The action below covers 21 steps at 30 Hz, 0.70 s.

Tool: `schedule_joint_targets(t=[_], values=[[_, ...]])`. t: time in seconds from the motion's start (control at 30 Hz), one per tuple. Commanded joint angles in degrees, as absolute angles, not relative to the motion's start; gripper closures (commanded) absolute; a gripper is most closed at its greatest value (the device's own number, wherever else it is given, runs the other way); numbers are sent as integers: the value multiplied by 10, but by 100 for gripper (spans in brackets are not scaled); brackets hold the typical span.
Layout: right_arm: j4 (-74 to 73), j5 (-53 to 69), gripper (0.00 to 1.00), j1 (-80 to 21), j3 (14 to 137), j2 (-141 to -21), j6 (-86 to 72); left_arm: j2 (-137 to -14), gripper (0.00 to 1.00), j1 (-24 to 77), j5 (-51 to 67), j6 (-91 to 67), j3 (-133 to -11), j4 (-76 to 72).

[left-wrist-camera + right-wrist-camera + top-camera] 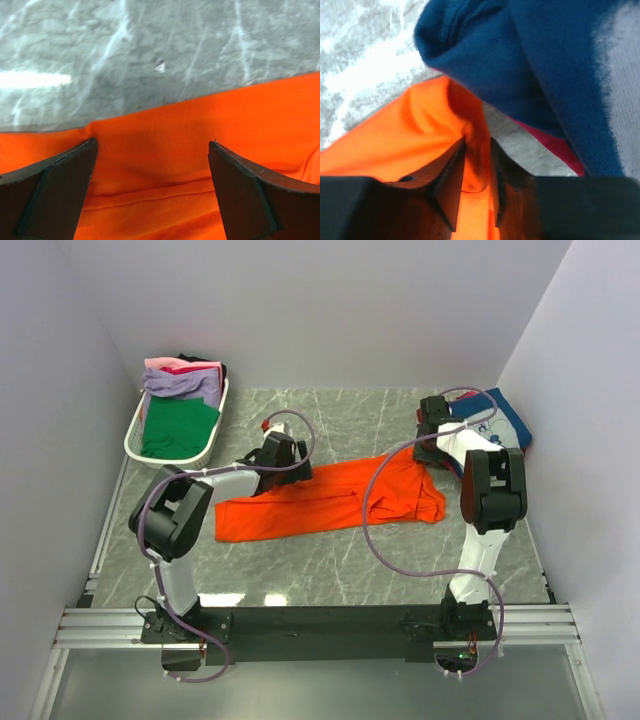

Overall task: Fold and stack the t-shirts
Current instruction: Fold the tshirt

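Laid across the table [300, 575], the orange t-shirt [330, 502] is being let go at its right edge by the right gripper [477, 143], the left gripper [152, 145] being held wide apart above its left part, so the neighbouring navy t-shirt [520, 60] could be snagged.

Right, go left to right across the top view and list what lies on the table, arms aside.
basket → orange tee → navy tee
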State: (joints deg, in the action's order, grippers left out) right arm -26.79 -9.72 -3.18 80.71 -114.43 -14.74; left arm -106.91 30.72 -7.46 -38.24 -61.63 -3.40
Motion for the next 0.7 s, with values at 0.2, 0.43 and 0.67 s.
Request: schedule_joint_targets(t=[0.2, 0.43, 0.67], values=[[-258, -58, 54, -42, 760, -1014, -147, -931, 1, 299, -145, -359, -597, 32], [-237, -84, 53, -93, 708, -919, -158, -829, 1, 290, -214, -353, -554, 84], [-256, -127, 53, -169, 729, -889, -164, -757, 1, 208, -210, -369, -476, 98]])
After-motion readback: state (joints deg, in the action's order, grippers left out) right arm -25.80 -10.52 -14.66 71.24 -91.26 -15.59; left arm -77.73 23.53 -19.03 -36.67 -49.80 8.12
